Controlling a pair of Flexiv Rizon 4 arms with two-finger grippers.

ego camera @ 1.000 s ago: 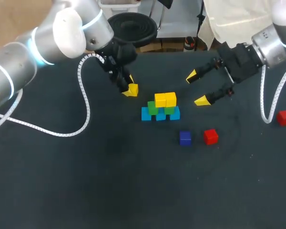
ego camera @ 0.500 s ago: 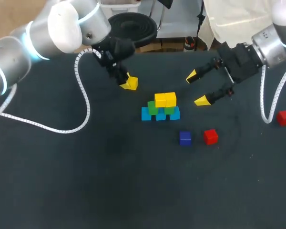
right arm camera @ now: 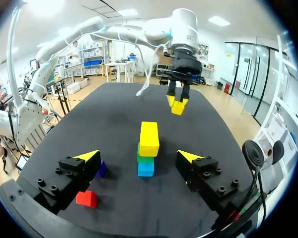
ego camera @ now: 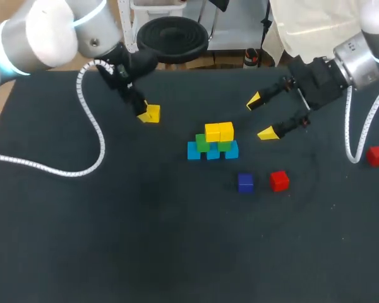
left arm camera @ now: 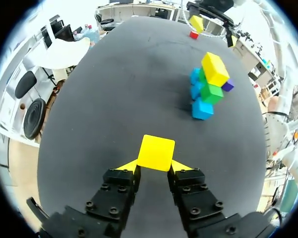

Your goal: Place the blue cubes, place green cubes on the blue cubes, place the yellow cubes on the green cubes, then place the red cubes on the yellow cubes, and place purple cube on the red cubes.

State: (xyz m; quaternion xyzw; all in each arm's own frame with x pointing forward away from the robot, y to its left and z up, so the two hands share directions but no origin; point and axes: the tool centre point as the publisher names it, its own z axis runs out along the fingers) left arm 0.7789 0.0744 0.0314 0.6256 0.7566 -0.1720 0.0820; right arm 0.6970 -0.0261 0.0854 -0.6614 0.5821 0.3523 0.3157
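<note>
Left claw (ego camera: 145, 112) clamped on one yellow cube (ego camera: 151, 114), away from the stack (ego camera: 213, 142).
The stack sits mid-surface (ego camera: 145, 240): three blue cubes (ego camera: 193, 151) at the base, two green cubes (ego camera: 203, 142) on them, two yellow cubes (ego camera: 219, 131) on top. Right claw (ego camera: 261, 117) gapes wide and empty just beside it. Loose nearby: one purple cube (ego camera: 245, 182) beside one of two red cubes (ego camera: 278, 180); the other lies well apart toward the surface's right edge.

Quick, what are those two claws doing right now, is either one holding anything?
Left gripper: closed on a yellow cube.
Right gripper: open, holding nothing.
</note>
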